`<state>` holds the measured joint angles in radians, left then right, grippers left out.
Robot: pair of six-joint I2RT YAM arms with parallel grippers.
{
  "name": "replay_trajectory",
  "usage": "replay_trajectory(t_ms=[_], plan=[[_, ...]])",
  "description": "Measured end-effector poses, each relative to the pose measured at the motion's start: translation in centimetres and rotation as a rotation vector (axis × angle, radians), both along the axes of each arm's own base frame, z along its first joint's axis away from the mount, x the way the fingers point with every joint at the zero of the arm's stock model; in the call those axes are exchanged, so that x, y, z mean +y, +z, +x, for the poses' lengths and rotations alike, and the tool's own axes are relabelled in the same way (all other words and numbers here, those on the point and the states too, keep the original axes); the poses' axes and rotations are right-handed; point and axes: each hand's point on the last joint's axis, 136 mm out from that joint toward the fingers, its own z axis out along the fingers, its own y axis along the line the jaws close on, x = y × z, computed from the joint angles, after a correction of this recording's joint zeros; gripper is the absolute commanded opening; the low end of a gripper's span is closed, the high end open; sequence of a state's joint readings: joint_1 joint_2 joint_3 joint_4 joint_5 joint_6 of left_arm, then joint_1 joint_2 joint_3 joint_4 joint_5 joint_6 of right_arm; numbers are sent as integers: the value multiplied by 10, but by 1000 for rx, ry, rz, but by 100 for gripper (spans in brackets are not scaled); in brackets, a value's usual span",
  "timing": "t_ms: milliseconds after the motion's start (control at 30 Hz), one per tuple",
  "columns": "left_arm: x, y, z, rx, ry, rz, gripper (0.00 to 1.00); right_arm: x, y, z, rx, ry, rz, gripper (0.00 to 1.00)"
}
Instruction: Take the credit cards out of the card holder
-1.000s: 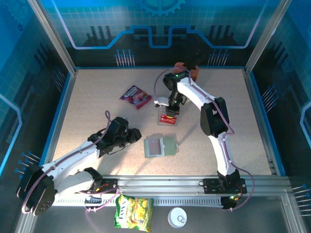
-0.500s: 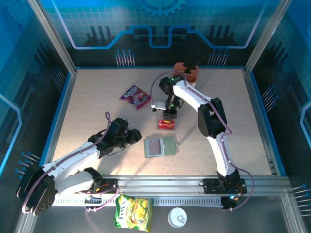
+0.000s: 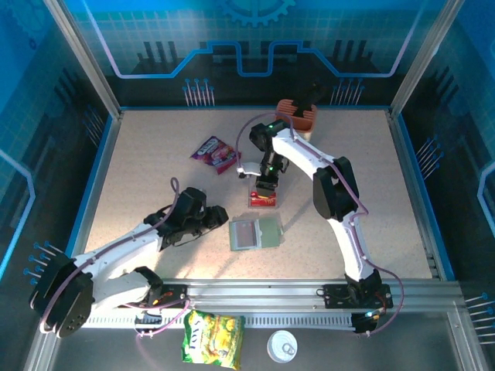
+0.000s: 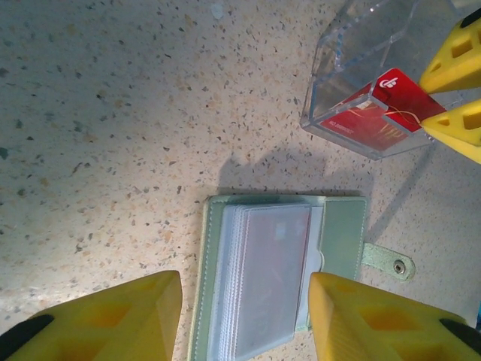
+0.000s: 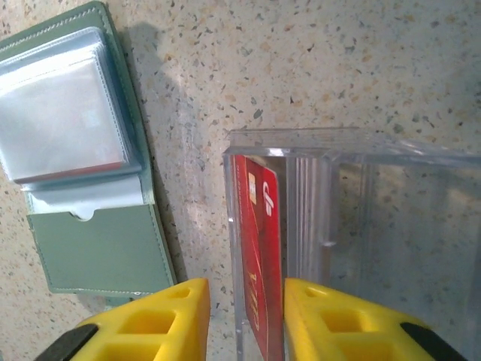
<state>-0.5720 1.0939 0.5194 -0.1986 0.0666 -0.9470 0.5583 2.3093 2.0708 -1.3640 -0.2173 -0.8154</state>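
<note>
The grey-green card holder lies open on the table, its clear sleeves facing up, and it reaches the left edge of the right wrist view. One red credit card stands on edge inside a clear plastic box, also seen from the left wrist. My right gripper is open, one finger outside the box wall and one just right of the card. My left gripper hovers open over the holder, a finger on each side, touching nothing.
A purple-red snack packet lies at the back left of the table. A knife block stands at the back, behind the right arm. A yellow packet and a white lid lie in front of the rail.
My right gripper has moved a little toward the near left with the red card, and its jaws have parted from it. The left gripper has edged toward the holder.
</note>
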Motion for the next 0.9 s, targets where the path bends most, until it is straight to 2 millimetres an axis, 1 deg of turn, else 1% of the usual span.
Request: replay_trajectory(t_ms=[100, 233, 333, 433, 500, 533, 633, 733, 800, 867, 900], plan=[[-3, -4, 1, 14, -9, -4, 47, 0, 14, 3, -35, -36, 8, 35], [-7, -12, 1, 36, -21, -5, 46, 1, 43, 2, -99, -90, 48, 36], [-10, -17, 2, 48, -29, -10, 45, 4, 61, -4, -139, -150, 83, 37], [-13, -21, 2, 62, -38, -14, 44, 11, 70, -14, -152, -225, 131, 37], [-14, -24, 2, 70, -40, -14, 43, 15, 70, -22, -150, -287, 157, 37], [-15, -26, 3, 74, -40, -17, 42, 17, 68, -26, -148, -325, 170, 35], [-19, -29, 2, 88, -45, -26, 39, 21, 59, -37, -136, -469, 200, 29], [-25, -33, -1, 100, -62, -31, 36, 20, 50, -42, -112, -628, 238, 26], [-30, -33, -5, 102, -79, -32, 29, 19, 47, -46, -89, -719, 258, 25], [-35, -33, -9, 102, -96, -35, 19, 20, 46, -50, -66, -791, 275, 24], [-37, -33, -10, 105, -97, -39, 16, 21, 47, -52, -59, -816, 280, 24]])
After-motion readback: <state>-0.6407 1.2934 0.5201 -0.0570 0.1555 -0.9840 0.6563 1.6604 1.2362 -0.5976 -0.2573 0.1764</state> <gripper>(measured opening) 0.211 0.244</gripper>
